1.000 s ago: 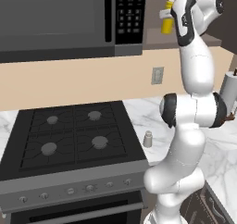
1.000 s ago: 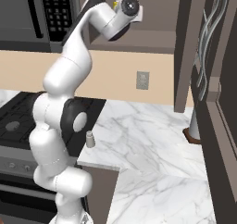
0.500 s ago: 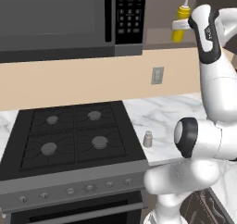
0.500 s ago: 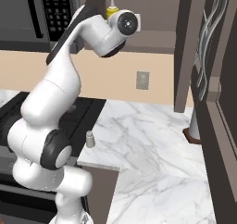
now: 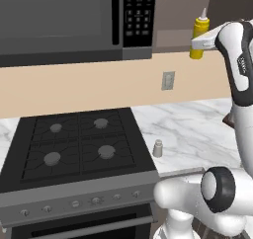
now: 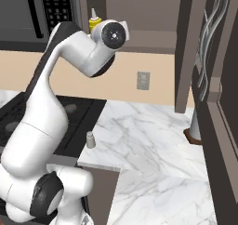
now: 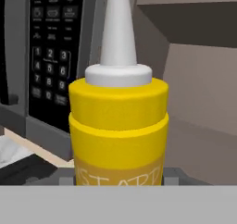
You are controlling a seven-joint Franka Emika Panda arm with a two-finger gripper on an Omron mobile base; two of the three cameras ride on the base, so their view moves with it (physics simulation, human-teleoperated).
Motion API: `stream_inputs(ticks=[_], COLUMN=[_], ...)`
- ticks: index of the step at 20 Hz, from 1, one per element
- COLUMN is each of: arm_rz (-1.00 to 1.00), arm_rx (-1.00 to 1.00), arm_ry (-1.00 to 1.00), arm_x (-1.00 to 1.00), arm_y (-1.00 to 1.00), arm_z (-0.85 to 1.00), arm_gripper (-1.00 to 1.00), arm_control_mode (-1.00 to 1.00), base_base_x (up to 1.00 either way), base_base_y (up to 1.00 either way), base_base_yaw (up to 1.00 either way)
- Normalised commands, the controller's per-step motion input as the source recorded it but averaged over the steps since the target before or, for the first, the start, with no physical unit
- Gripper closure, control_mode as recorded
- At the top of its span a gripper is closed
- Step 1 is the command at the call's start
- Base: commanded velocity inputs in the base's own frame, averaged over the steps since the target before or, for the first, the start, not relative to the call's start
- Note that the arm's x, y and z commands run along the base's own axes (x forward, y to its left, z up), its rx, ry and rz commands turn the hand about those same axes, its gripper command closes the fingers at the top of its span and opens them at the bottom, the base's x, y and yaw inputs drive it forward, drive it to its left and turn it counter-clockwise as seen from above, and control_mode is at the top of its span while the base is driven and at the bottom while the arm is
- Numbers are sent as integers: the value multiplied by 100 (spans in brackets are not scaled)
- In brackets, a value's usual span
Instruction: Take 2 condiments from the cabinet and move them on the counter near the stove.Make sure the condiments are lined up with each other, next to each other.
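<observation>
My gripper (image 5: 206, 42) is shut on the slim yellow squeeze bottle (image 5: 199, 34) and holds it upright in the air, just right of the microwave and in front of the open cabinet (image 5: 184, 8). Close up in the hand view, the bottle (image 7: 118, 126) and its white nozzle stand between the fingers. From the right base view its nozzle and yellow shoulder (image 6: 95, 21) peek over the arm. The small pale grey shaker (image 5: 157, 148) (image 6: 90, 140) stands on the white marble counter (image 5: 197, 132) by the right edge of the black stove (image 5: 79, 149).
The black microwave (image 5: 74, 20) with its keypad (image 7: 51, 56) hangs above the stove, close to the bottle's left. A wall outlet (image 6: 143, 80) sits on the beige backsplash. A white paper-towel roll (image 6: 194, 126) stands at the counter's far right beside a dark tall panel.
The bottle, still gripped, has come out from the cabinet toward the robot and dropped a little lower. The arm's elbow has folded back and down. Shaker and base have not moved.
</observation>
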Motion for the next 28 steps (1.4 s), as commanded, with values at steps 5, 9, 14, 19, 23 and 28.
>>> stream_inputs(ticks=[5, 9, 14, 19, 23, 28], arm_rz=[11, 8, 11, 9, 14, 23], arm_rx=[0, 0, -3, 1, 0, 0], arm_ry=[1, -1, 0, 0, 2, 5], arm_x=[-91, -37, -1, 0, 0, 5], arm_y=[24, 34, 30, 0, -7, -17], arm_z=[-36, -93, -98, -72, -51, -41], arm_gripper=[100, 100, 100, 100, 100, 100], arm_control_mode=[-100, -100, -100, -100, -100, -100], base_base_x=[0, 0, 0, 0, 0, 0], base_base_y=[0, 0, 0, 0, 0, 0], base_base_yaw=[0, 0, 0, 0, 0, 0])
